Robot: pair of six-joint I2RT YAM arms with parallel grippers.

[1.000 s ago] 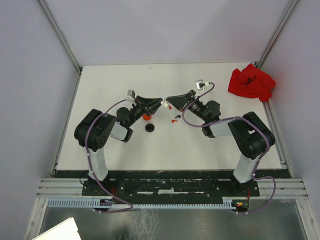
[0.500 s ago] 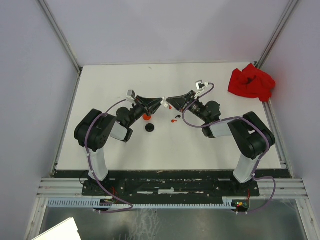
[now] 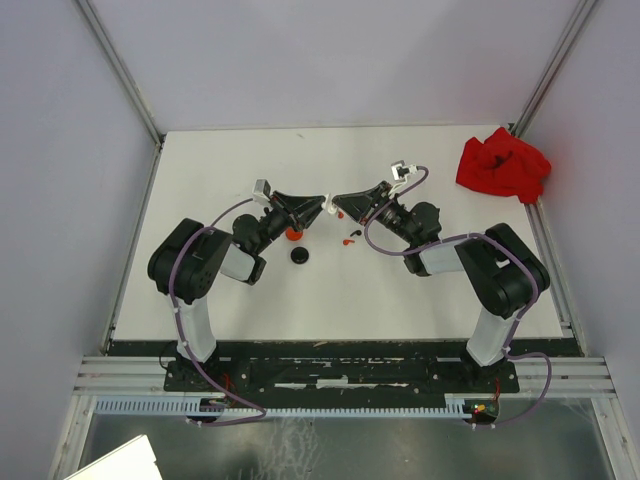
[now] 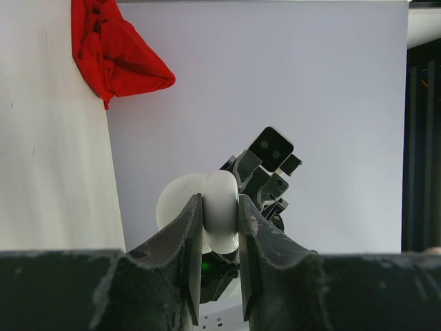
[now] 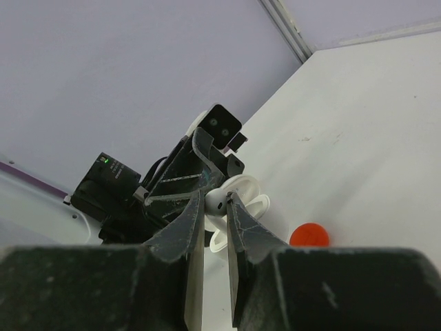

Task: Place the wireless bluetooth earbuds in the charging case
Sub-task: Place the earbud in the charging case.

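Left hand (image 3: 321, 207), right hand (image 3: 338, 202), tip to tip

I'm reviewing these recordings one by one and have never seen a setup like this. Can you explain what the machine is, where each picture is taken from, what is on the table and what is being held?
These are two robot arms bolted at the near edge of a table. The top picture looks down from above: the left arm and the right arm meet mid-table. The other two pictures come from a camera on each wrist, looking along that arm's own jaws. The left arm's jaws are shut on a white charging case, which looks open. The right arm's jaws pinch a white earbud right beside it. On the table lie a red round case, a black round case, tiny loose earbuds and a red cloth.
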